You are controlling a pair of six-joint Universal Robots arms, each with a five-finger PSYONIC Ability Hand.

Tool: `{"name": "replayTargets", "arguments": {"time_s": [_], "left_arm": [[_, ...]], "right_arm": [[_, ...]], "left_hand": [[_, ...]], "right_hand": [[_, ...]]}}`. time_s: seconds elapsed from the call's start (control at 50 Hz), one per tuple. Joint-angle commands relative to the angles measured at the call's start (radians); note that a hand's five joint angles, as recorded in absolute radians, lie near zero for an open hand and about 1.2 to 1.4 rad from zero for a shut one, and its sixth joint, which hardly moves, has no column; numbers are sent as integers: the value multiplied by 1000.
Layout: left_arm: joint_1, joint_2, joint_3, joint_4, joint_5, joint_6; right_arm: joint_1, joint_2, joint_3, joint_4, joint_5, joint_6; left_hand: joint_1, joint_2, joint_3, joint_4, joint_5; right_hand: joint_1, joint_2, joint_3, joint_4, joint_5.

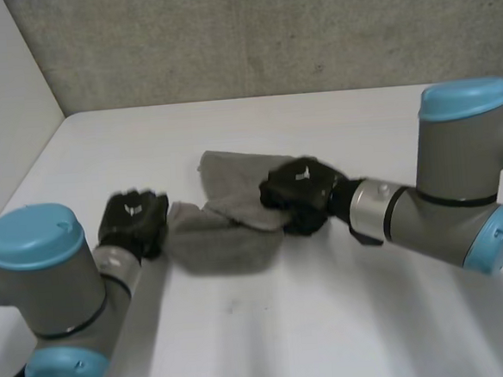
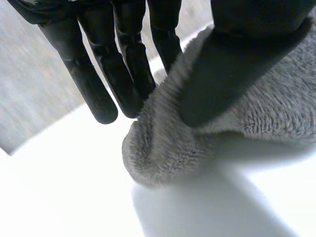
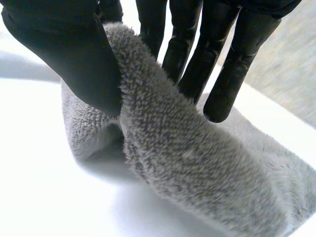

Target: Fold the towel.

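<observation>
On the white bench [image 1: 244, 327], mid-surface between the two arms: grey towel [image 1: 225, 238], bunched and partly doubled over, not flat. One flap lies toward the far wall and the rest heaps toward the left arm [image 1: 51, 289]. The right arm [image 1: 459, 200] reaches in across from its own side.

Right hand [image 1: 299, 194] is on the towel's right edge. Its wrist view shows a raised ridge of cloth pinched between thumb and near-straight fingers. Reads as a grip for carrying that edge over.

Left hand [image 1: 133, 221] is at the towel's left end, thumb on the near face of the cloth, fingers behind it, cloth nipped between. Probably the matching end grip, so both ends lift together.

Fold not done: layers uneven, no clean edges. Risk: thick pile and a shallow pinch, so the cloth could slip.
</observation>
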Motion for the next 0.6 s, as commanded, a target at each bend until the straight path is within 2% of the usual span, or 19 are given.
{"name": "replayTargets", "arguments": {"time_s": [0.02, 0.04, 0.08, 0.18, 0.28, 0.32, 0.36, 0.38, 0.42, 0.44, 0.48, 0.6], "left_arm": [[-58, 17, -16, -136, 0, -8], [-75, 37, -6, -153, 1, -8], [-91, 69, 9, -164, 6, -10], [-110, 135, 61, -134, 16, -7], [-115, 118, 150, -78, 30, -4], [-113, 89, 182, -74, 56, -4], [-113, 5, 237, -83, 148, -7], [-113, 5, 238, -83, 148, -7], [-112, -56, 250, -110, 257, -7], [-112, -56, 250, -111, 257, -7], [-112, -105, 253, -143, 324, -2], [-113, -158, 267, -149, 346, -1]], "right_arm": [[7, 51, 35, 21, 7, -68], [7, 51, 35, 21, 7, -68], [7, 39, 67, 21, 7, -69], [-2, -10, 125, 21, 4, -81], [-31, -94, 218, 3, -10, -98], [-46, -113, 238, -3, -14, -107], [-60, -127, 256, -8, -14, -117], [-68, -136, 266, -12, -13, -120], [-69, -137, 272, -17, -13, -121], [-71, -139, 274, -20, -13, -121], [-74, -139, 277, -23, -13, -123], [-78, -130, 286, -31, -13, -123]], "left_hand": [[-553, -544, -546, -546, -560], [-642, -634, -635, -635, -649], [-663, -655, -656, -656, -671], [-669, -661, -662, -662, -677], [-643, -634, -636, -636, -650], [-634, -626, -627, -627, -641], [-625, -617, -618, -618, -633], [-625, -617, -618, -618, -633], [-625, -617, -618, -618, -633], [-625, -617, -618, -618, -633], [-625, -617, -618, -618, -633], [-617, -608, -610, -609, -624]], "right_hand": [[330, 229, 209, 199, 324], [330, 229, 209, 199, 324], [330, 229, 209, 199, 324], [330, 229, 209, 199, 324], [330, 229, 209, 199, 324], [330, 229, 209, 199, 324], [330, 229, 209, 199, 324], [330, 229, 209, 199, 324], [330, 229, 209, 199, 324], [330, 229, 209, 199, 324], [330, 229, 209, 199, 324], [330, 229, 209, 199, 324]]}}
